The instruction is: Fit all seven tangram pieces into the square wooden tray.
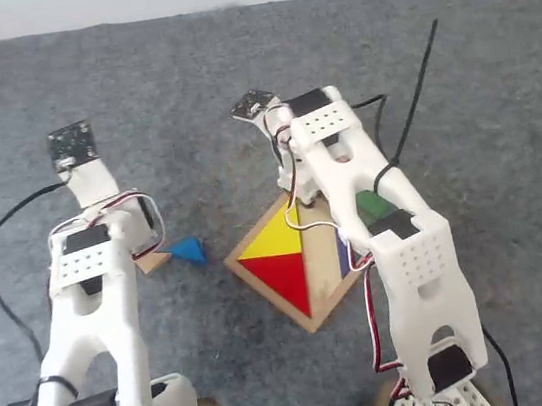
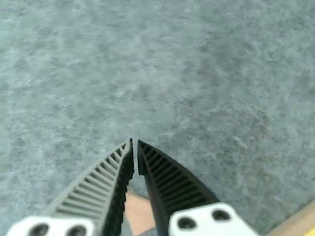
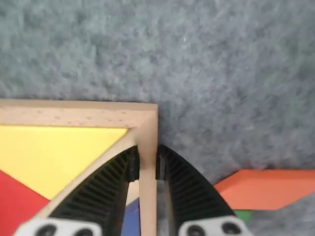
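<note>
The square wooden tray (image 1: 267,294) lies as a diamond mid-table and holds a yellow triangle (image 1: 274,238), a red triangle (image 1: 283,277) and a dark blue piece (image 1: 344,251). My right gripper (image 3: 146,158) sits at the tray's corner, its fingers shut on either side of the rim wall (image 3: 74,112), next to the yellow triangle (image 3: 54,152). Just outside the tray lie an orange piece (image 3: 266,187) and a green piece (image 3: 243,215). A blue triangle (image 1: 189,251) and a tan piece (image 1: 154,262) rest left of the tray. My left gripper (image 2: 134,143) is shut over bare carpet, with the tan piece (image 2: 140,211) beneath its fingers.
Grey carpet covers the whole table. The right arm (image 1: 398,246) hangs over the tray's right half and hides that part. A wooden edge (image 2: 298,221) shows at the corner of the left wrist view. Open carpet stretches behind both arms.
</note>
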Robot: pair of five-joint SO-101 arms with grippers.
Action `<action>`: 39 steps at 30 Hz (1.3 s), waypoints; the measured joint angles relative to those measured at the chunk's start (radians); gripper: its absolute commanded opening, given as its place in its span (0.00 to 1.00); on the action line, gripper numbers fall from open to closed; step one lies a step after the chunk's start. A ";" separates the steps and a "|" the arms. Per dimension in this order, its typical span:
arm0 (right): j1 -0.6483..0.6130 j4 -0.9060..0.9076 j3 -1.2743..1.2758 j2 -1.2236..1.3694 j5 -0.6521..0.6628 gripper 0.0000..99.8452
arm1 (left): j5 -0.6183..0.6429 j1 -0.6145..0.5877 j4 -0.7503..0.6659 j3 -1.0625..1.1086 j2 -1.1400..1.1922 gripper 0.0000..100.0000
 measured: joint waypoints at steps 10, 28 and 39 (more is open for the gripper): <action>-0.018 0.017 -0.038 0.011 -0.497 0.01 | 0.000 -0.015 0.000 0.000 0.000 0.01; -0.023 0.035 -0.098 0.012 -0.838 0.01 | 0.000 -0.015 0.000 0.000 0.000 0.01; -0.037 0.135 -0.144 -0.040 -0.585 0.22 | -0.032 -0.084 0.017 0.026 -0.034 0.01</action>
